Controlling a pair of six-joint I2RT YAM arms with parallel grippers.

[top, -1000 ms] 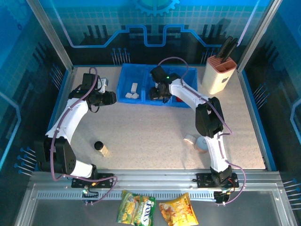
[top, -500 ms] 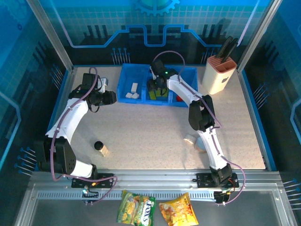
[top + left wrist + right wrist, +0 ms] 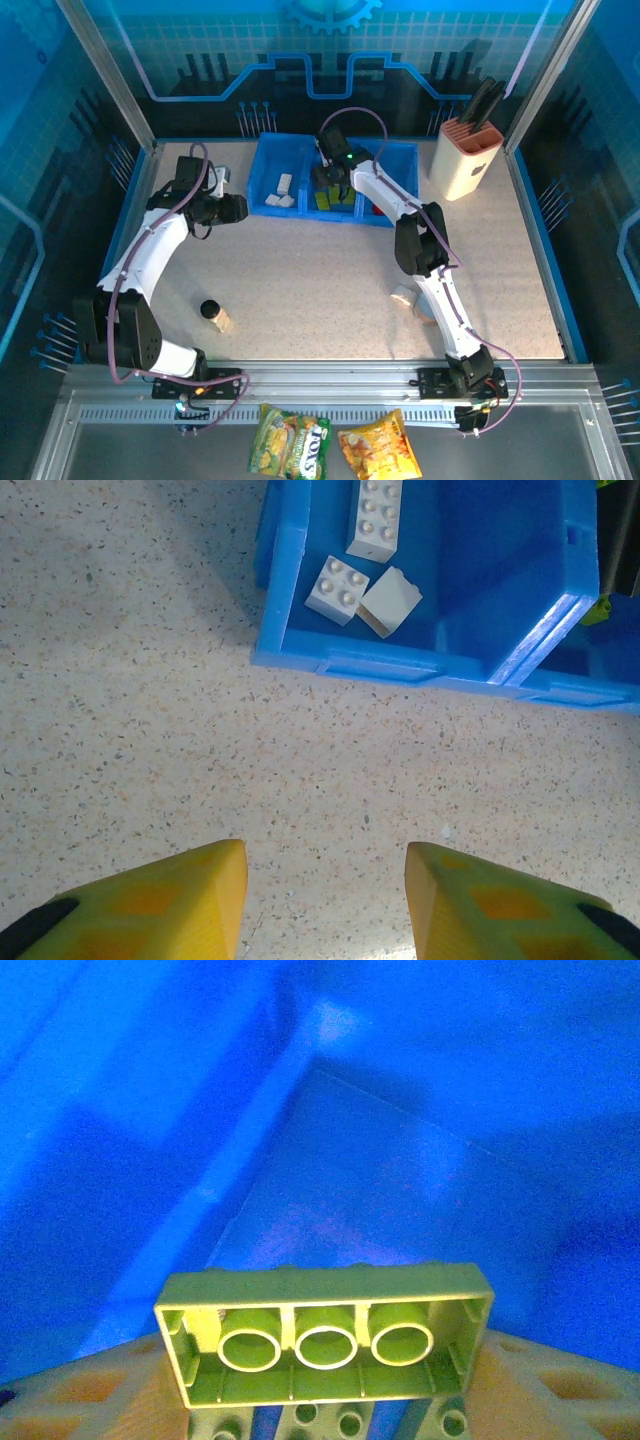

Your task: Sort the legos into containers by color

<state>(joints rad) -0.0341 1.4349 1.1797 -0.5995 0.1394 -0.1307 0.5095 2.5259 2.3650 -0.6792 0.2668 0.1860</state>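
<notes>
The containers are three compartments of a blue tray (image 3: pixel 262 175). White legos (image 3: pixel 281 194) lie in the left one, lime green legos (image 3: pixel 335 200) in the middle one, a red one (image 3: pixel 376 210) in the right one. My right gripper (image 3: pixel 330 178) hangs over the middle compartment. In the right wrist view a lime green lego (image 3: pixel 325 1345) sits underside up between its fingers (image 3: pixel 90 1400), touching both, with more green legos (image 3: pixel 320 1422) below. My left gripper (image 3: pixel 325 880) stands open and empty over bare table, just in front of the tray wall (image 3: pixel 290 600). Beyond that wall lie three white legos (image 3: pixel 337 588).
A beige knife block (image 3: pixel 468 150) stands at the back right. A dark-capped bottle (image 3: pixel 212 313) stands on the near left of the table. A grey tin can (image 3: pixel 428 306) sits beside the right arm. Two snack packets (image 3: pixel 290 443) lie below the table's front rail.
My right gripper has moved farther back over the middle compartment, uncovering the green legos there. The left arm has not moved.
</notes>
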